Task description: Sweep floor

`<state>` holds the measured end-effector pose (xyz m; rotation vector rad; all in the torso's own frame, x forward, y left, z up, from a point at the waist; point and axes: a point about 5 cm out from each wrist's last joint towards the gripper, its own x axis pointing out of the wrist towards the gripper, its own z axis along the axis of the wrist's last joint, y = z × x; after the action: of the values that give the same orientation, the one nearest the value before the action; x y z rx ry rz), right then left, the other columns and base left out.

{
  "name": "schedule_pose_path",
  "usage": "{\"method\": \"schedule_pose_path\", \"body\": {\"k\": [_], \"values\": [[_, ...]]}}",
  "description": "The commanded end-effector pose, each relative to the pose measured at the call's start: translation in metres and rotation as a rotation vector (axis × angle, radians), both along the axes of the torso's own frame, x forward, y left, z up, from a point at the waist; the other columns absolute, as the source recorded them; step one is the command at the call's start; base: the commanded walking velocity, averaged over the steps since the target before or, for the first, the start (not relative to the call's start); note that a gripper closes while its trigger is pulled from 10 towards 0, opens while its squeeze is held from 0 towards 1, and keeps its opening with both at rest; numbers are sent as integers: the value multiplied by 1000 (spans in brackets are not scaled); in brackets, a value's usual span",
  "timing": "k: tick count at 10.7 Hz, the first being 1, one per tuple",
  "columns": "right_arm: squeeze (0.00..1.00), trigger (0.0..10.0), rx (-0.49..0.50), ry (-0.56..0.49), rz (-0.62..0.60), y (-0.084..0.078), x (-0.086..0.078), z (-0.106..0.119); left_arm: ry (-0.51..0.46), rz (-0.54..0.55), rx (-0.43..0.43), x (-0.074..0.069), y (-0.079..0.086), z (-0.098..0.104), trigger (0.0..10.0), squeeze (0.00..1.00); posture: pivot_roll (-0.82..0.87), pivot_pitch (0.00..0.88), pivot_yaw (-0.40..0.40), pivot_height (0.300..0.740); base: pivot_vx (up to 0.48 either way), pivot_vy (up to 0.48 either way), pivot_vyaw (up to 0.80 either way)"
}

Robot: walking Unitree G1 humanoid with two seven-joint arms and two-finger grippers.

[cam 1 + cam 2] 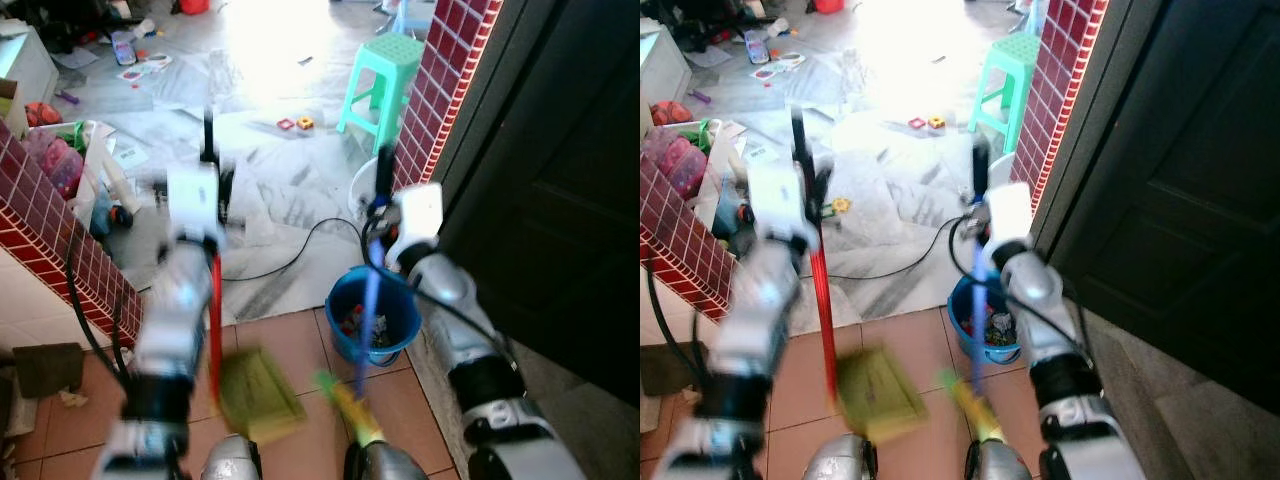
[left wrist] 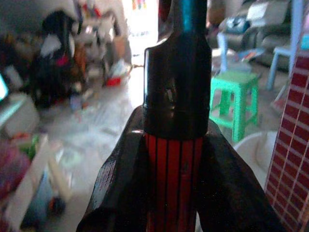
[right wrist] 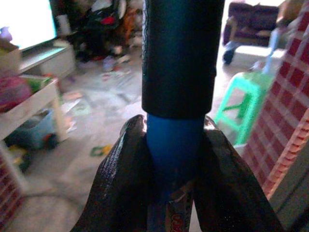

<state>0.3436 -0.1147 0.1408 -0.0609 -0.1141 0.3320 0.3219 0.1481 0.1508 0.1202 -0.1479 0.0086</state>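
The left gripper [image 1: 207, 160] is clamped on the red handle [image 1: 215, 320] of a green dustpan [image 1: 258, 393], which rests on the tiled floor [image 1: 290, 345] by the robot's feet. The right gripper [image 1: 383, 185] grips the blue broom handle [image 1: 370, 300] — its green head [image 1: 345, 400] sits just right of the dustpan. Both shafts stand near upright, so a short leftward stroke should carry the dirt in.

The dustpan [image 1: 258, 392] lies on the floor [image 1: 290, 345] at lower centre, its handle [image 1: 215, 310] [image 1: 208, 150] rising to the left claw above it. Right of the dustpan is the broom [image 1: 352, 400], its handle [image 1: 370, 300] rising to the right claw [image 1: 384, 170]. The bucket [image 1: 345, 298] sits behind the broom, centre right. The stool [image 1: 385, 85] stands at upper right, against the wall [image 1: 440, 70].
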Motion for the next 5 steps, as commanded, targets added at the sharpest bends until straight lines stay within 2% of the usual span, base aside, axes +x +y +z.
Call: {"method": "schedule_pose_path", "body": {"k": [1,3,5], "values": [[0,10000,-31,-85,-25,-5,3,17,-64,27,-13,-1,3,11,10000,0,-62,62,-24,740,0,0,0],[0,10000,-94,-136,-66,-10,4,21,-37,83,-37,-6,7,0,10000,0,-61,58,-24,740,0,0,0],[0,10000,-111,-155,-93,-12,4,23,-16,61,-72,-9,4,-5,10000,0,-63,56,-25,740,0,0,0]]}}
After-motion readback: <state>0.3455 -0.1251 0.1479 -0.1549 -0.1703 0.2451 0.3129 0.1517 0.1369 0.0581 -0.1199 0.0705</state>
